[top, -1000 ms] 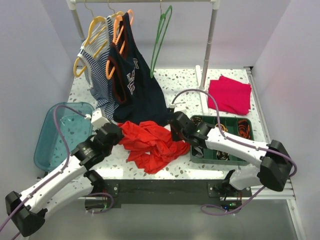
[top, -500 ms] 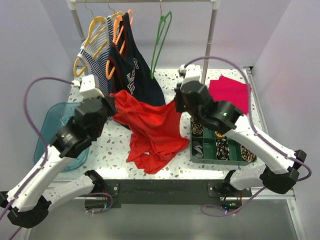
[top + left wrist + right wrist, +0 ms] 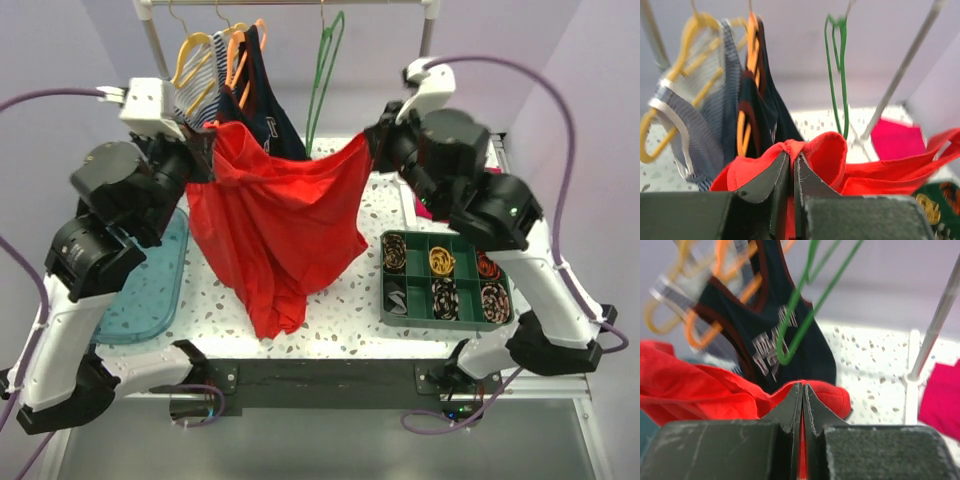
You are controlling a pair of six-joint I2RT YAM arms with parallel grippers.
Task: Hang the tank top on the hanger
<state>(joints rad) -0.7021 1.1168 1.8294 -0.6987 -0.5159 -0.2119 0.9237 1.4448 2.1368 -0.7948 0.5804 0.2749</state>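
Observation:
The red-orange tank top [image 3: 280, 225] hangs in the air, stretched between both grippers, its lower end just above the table. My left gripper [image 3: 208, 140] is shut on its left strap; red fabric [image 3: 790, 147] bunches between the jaws. My right gripper [image 3: 372, 150] is shut on the other strap, a red fold [image 3: 832, 392] pinched in the jaws. The green hanger [image 3: 325, 70] hangs on the rail behind, between the two grippers, and shows in both wrist views: the green hanger [image 3: 837, 70] ahead of the left one, the green hanger [image 3: 800, 310] just above the right fingertips.
On the rail hang a navy lettered top [image 3: 255, 95] on orange hangers and a striped top [image 3: 195, 90] on a yellow hanger. A teal tray [image 3: 150, 285] lies left, a green compartment box [image 3: 440, 275] right, a magenta cloth [image 3: 940, 395] behind it. A rack post [image 3: 425, 70] stands right.
Both arms have risen from table level and moved apart, lifting the tank top off the table and spreading it in front of the rail.

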